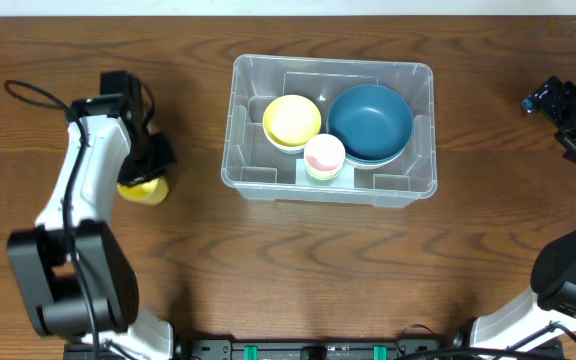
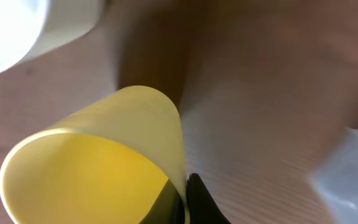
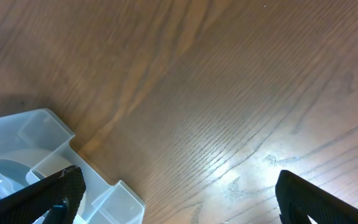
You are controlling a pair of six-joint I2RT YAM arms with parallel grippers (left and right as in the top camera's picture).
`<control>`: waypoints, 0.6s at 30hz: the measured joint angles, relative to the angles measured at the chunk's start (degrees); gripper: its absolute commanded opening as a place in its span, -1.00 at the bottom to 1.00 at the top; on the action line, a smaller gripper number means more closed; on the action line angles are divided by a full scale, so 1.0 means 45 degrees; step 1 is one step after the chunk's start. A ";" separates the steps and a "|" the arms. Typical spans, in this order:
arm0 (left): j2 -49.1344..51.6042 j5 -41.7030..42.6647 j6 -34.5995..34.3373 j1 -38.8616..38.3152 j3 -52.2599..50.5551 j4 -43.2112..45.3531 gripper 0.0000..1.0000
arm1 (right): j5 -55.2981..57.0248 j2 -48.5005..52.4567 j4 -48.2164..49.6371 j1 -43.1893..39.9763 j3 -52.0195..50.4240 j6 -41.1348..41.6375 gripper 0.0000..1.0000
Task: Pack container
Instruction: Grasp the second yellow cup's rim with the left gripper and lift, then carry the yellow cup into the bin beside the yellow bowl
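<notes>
Where my left arm crosses the overhead view, it hides most of the yellow cup (image 1: pixel 143 188), which my left pincer holds up off the desk, toward the desk's (image 1: pixel 298 270) left edge; only its lower part shows. From the left wrist the cup is sharp and cut off at the bottom of the view. My left pincer (image 2: pixel 180 196) is pressed together on the cup's wall at the rim, one dark finger inside and one outside. A white blur fills the top left of that view and a pale blur the lower right; I cannot tell what either is.

My right pincer (image 3: pixel 179 186) is spread wide over bare wood near the desk's far right corner, pinching nothing. Its camera catches only one stepped corner of the container (image 1: pixel 236 110), cut off at the lower left, with something blue faint behind the clear wall.

Seen from overhead, the container sits mid-desk, nearer the far edge, well apart from both pincers. It holds a yellow bowl (image 1: pixel 291 120) on the left, a larger blue bowl (image 1: pixel 370 122) on the right, and a small pink-lined cup (image 1: pixel 324 155) at the near side between them. A pale green edge shows under that cup; I cannot make out what it is.
</notes>
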 measured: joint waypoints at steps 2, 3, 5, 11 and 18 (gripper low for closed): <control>-0.0806 0.0350 0.0262 -0.0413 0.0403 0.0019 -0.88 | 0.0000 0.0000 0.0000 0.0000 0.0000 0.0005 0.99; -0.1355 0.0491 0.0398 -0.0729 0.0646 0.0063 -0.88 | 0.0000 0.0005 0.0000 0.0000 0.0000 0.0005 0.99; -0.2385 0.0709 0.0651 -0.1287 0.1030 0.0282 -0.88 | 0.0000 0.0000 0.0000 0.0000 0.0000 0.0005 0.99; -0.5255 0.1010 0.1409 -0.3517 0.1370 0.1404 -0.88 | 0.0000 0.0005 0.0000 0.0000 0.0000 0.0005 0.98; -0.5285 0.0695 0.1889 -0.5581 0.1404 0.2181 -0.88 | 0.0000 0.0005 -0.0005 0.0000 0.0000 0.0005 0.98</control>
